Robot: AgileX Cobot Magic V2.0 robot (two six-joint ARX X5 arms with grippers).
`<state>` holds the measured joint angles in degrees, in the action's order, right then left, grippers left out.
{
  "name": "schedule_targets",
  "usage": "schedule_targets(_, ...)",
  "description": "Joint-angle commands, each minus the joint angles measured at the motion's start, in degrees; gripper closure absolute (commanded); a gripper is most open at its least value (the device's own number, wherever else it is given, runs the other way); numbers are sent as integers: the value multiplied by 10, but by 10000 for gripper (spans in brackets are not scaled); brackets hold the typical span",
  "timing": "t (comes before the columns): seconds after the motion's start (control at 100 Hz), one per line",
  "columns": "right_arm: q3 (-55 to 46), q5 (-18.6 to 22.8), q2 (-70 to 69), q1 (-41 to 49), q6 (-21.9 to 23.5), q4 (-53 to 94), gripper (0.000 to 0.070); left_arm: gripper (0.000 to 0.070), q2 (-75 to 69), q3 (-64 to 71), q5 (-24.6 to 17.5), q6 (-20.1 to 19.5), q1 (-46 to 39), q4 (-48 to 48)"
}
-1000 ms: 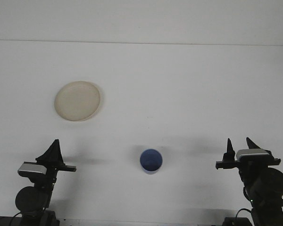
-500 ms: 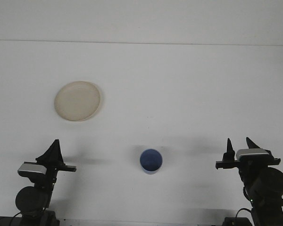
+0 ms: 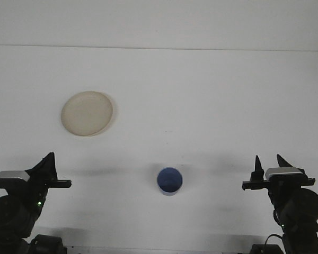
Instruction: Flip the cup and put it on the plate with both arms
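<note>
Two arms sit at the near edge of your white table [image 3: 201, 95], one by each near corner. Your left gripper [image 3: 46, 161] is raised by the near left corner. Its black fingers look like one dark point from here, so you cannot tell if they are spread or pressed together. It holds nothing that you can see. Your right gripper [image 3: 269, 163] is by the near right corner. Its two black fingers [image 3: 258, 164] stand apart with a small gap between them, so the jaws are spread. Nothing is in that gap.

Your cup [image 3: 170, 181] is blue. It stands near the near edge, about in the middle, between the two arms. It is well apart from both grippers. You can look down into it and see its round rim and its blue inside, so its open side looks to be up. It touches nothing but the table.

Your plate [image 3: 87, 113] is round and pale cream. It lies flat on the left half of the table, farther back than the cup. It is well apart from the cup and from both grippers. Nothing lies on it.

Soft grey shadows fall on the table beside the cup and beside each gripper. The far edge of the table shows as a thin line across the top.
</note>
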<state>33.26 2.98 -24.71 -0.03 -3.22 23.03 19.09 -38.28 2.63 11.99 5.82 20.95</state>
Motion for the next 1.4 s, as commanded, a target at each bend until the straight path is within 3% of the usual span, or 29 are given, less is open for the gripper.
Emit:
schedule_targets(0.0,4,0,0,1,-7,-7,295,689,48,-62,-8,7,1,26)
schedule_targets(0.18,4,0,0,1,-7,-7,295,689,186,-202,-16,-1,1,152)
schedule_targets(0.41,4,0,0,1,-7,-7,295,689,310,-304,-17,-85,4,261)
schedule_targets(0.75,4,0,0,1,-7,-7,295,681,355,-313,-16,-83,4,283)
schedule_targets(0.81,4,0,0,1,-7,-8,295,618,355,-313,-16,-76,4,283)
schedule_targets(0.93,4,0,0,1,-7,-8,295,311,355,-313,-16,-66,4,284)
schedule_targets(0.98,4,0,0,1,-7,-8,295,246,355,-313,-16,-66,4,284)
schedule_targets(1.17,4,0,0,1,-7,-16,295,237,355,-313,-20,-66,11,285)
schedule_targets(1.39,4,0,0,1,-7,-20,295,250,389,-343,-125,-61,55,288)
